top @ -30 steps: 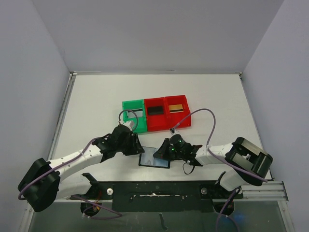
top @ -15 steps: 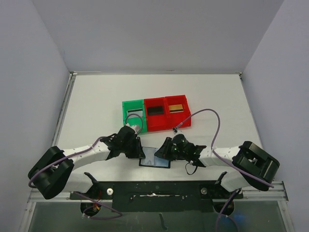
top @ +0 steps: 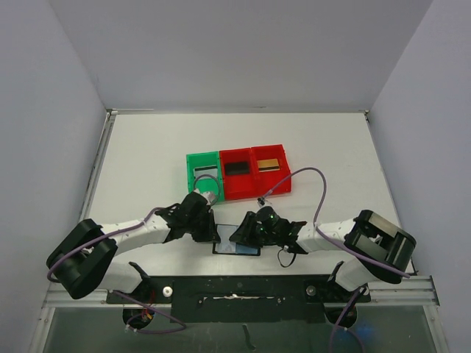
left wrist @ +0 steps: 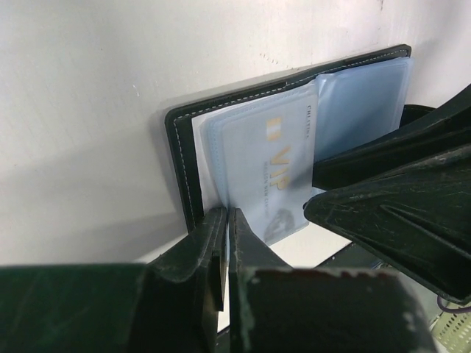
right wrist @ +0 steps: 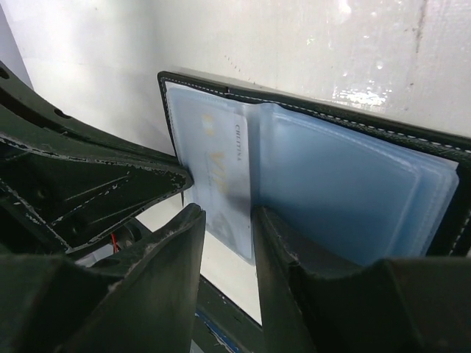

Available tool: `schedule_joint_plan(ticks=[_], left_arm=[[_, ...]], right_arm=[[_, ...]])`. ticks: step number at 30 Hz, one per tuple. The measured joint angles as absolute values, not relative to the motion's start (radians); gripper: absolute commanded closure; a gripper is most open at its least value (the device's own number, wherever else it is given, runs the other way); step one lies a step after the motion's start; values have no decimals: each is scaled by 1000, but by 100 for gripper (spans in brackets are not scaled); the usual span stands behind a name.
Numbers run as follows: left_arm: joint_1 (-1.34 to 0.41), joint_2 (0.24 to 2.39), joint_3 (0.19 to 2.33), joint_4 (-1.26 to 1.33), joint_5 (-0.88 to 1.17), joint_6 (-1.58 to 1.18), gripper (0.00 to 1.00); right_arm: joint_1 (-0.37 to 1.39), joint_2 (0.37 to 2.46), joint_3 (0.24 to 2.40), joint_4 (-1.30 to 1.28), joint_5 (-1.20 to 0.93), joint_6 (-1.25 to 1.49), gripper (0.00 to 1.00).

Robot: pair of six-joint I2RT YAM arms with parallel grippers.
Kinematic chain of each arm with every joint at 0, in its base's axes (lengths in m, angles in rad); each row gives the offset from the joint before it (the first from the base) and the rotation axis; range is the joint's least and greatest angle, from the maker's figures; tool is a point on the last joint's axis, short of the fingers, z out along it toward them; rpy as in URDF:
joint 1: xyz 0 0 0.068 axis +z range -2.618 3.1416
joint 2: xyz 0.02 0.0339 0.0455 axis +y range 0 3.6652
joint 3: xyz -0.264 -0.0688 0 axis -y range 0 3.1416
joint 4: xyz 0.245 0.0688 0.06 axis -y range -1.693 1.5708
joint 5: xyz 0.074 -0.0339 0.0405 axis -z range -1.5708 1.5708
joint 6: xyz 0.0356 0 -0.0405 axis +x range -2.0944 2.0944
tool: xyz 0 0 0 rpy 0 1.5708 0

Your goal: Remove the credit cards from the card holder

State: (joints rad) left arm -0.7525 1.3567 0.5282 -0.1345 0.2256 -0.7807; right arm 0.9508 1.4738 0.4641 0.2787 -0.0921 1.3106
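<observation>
Left end effector (left wrist: 224, 220) has shut beside one card holder (left wrist: 179, 147).

Flat black bifold card holder (left wrist: 179, 147), white-stitched, pale blue pockets; silvery-grey plastic card (left wrist: 274, 176), gold VIP lettering; green plastic bin (top: 189, 169), red plastic bins (top: 237, 188).

L arm (top: 137, 233): white tube links, black joints. R arm (top: 330, 232) same. Both w/ purple cables (top: 310, 170), black scuffed plastic fingers (right wrist: 147, 268).

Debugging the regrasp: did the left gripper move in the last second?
Yes. The left gripper has moved slightly nearer the table's front edge, away from the green bin, ending at the card holder's left edge.
</observation>
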Motion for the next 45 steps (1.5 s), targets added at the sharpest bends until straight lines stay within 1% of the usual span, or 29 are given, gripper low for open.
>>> schedule_joint_plan(ticks=[3,7,10,14,19,27,28,32,37,40,45], left_arm=[[-755,1357,528,-132,225,-783,100],[-760,1357,527,-127,221,-792,100],[-763,1357,521,-114,220,-804,100],[-765,1356,517,-110,213,-812,100],[-769,1345,517,-124,184,-826,100],[-778,1303,517,-164,118,-831,100],[-778,1300,517,-168,112,-831,100],[-778,1299,517,-176,105,-831,100],[-778,1298,517,-176,110,-831,100],[-778,1296,521,-176,121,-831,100],[-778,1291,526,-176,147,-835,100]], right_arm=[[949,1477,445,323,-101,1309,72],[934,1478,394,412,-124,1304,89],[920,1478,358,463,-135,1300,98],[909,1478,347,487,-152,1281,100],[908,1474,347,500,-162,1252,100],[901,1397,347,500,-174,1232,100],[897,1392,347,500,-176,1231,100],[889,1382,348,474,-175,1231,81],[893,1398,380,379,-169,1223,66],[906,1439,422,350,-165,1223,63],[931,1502,484,297,-154,1238,62]])
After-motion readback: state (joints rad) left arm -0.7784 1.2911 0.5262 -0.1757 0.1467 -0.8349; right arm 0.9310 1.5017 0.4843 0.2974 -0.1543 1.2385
